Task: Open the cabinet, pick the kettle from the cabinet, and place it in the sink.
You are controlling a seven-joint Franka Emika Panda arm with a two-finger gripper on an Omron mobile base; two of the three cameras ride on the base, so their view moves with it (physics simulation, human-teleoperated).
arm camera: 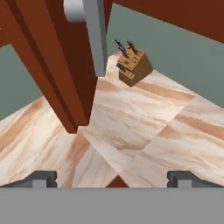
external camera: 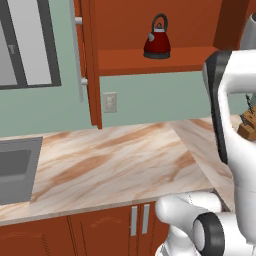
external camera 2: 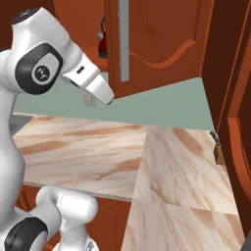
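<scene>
Rounded kettle [external camera: 157,44] (dark red), wooden cabinet [external camera: 150,62] open

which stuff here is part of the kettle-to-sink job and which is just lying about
Job: cabinet, open; kettle on its shelf; sink; open gripper, empty.
Lying about: knife block, wall outlet, window, low cabinets.

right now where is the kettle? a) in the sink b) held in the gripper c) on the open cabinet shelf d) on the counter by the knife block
c: the kettle stands upright on the shelf of the cabinet, whose doors hang open, well above the counter.
</scene>
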